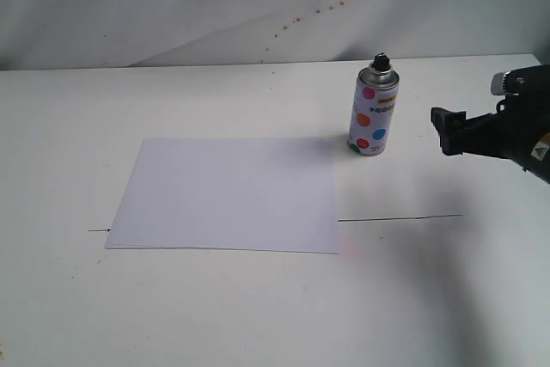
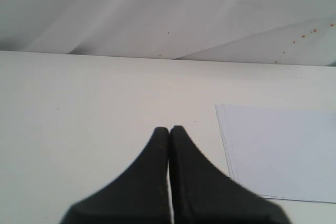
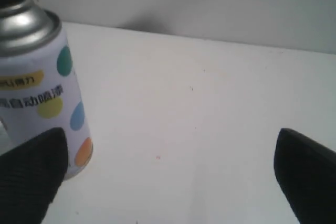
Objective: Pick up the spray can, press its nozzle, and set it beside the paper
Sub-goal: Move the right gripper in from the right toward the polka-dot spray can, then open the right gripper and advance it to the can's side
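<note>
**Spray can, upright and ungrasped; right pincer wide beside it**

Spray can stands on the tabletop just off the paper's 1 o'clock corner, with the black nozzle on top. Right pincer hangs at the can's 3 o'clock, jaws spread wide, empty. Left pincer is pressed closed, empty, well off to the paper's left. Hazard: the right wrist view lines the can up with one finger, not the gap, so a straight advance would likely clip and topple it.
</note>
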### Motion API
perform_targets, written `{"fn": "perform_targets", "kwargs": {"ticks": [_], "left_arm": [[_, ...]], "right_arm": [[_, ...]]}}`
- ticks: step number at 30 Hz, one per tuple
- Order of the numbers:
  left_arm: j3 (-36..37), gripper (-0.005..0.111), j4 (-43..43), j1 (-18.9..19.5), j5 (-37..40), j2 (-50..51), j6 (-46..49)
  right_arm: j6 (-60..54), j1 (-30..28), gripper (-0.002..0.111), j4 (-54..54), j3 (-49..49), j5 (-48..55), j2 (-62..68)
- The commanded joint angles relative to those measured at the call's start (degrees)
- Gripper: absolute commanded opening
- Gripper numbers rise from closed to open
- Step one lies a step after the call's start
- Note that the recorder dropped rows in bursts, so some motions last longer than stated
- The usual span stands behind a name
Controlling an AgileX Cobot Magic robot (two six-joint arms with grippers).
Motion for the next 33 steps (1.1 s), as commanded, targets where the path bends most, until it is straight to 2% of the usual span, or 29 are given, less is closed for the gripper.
{"fn": "perform_targets", "kwargs": {"ticks": [1, 7, 13, 21, 23, 26, 33], "left_arm": [[0.26, 0.000, -0.02, -0.18, -0.61, -0.22, 0.00], [0.26, 0.000, -0.02, -0.18, -0.61, -0.22, 0.00], [0.26, 0.000, -0.02, -0.18, -0.61, -0.22, 0.00], [0.26, 0.000, -0.02, -0.18, -0.61, -0.22, 0.00], [0.26, 0.000, -0.02, -0.18, -0.61, -0.22, 0.00], [0.26, 0.000, -0.02, -0.18, -0.61, -0.22, 0.00], [0.26, 0.000, -0.02, -0.18, -0.61, -0.22, 0.00]], "right_arm": [[0.24, -0.49, 0.098, -5.26, -2.27, -3.89, 0.10], [15.85, -0.49, 0.098, -34.35, -8.25, -1.20, 0.10], [17.46, -2.23, 0.098, -39.19, -8.36, -1.31, 0.10], [17.38, -12.52, 0.098, -42.72, -9.22, -4.75, 0.24], [19.72, -14.93, 0.098, -45.27, -11.85, -5.35, 1.32], [27.00, -17.18, 0.098, -55.37, -17.71, -7.69, 4.31], [46.06, -17.79, 0.098, -81.62, -35.59, -18.82, 16.04]]}}
